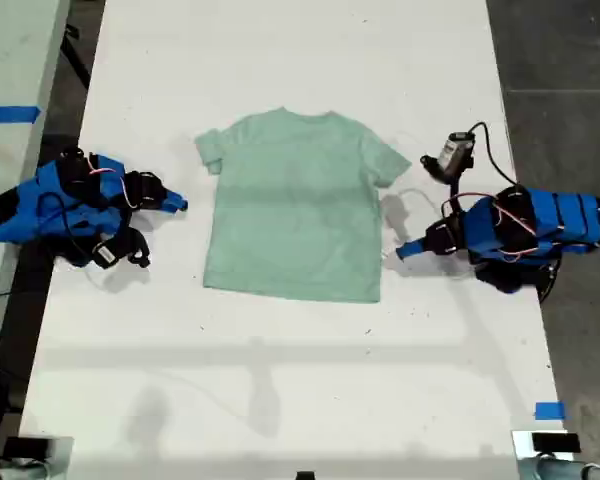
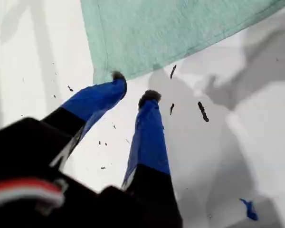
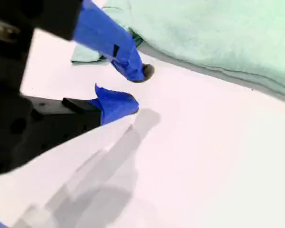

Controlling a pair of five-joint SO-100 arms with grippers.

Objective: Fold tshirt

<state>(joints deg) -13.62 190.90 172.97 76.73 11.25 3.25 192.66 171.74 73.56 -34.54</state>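
Flat and unfolded at centre frame in the exterior view, on the white table (image 1: 280,380): the pale mint-green short-sleeved cotton tshirt (image 1: 295,205). Best to pinch only the top layer at a hem corner, low and square (a judgement). My first gripper (image 2: 131,88) parted, empty, at the bottom hem corner. My second gripper (image 3: 133,88) parted, empty, near the sleeve
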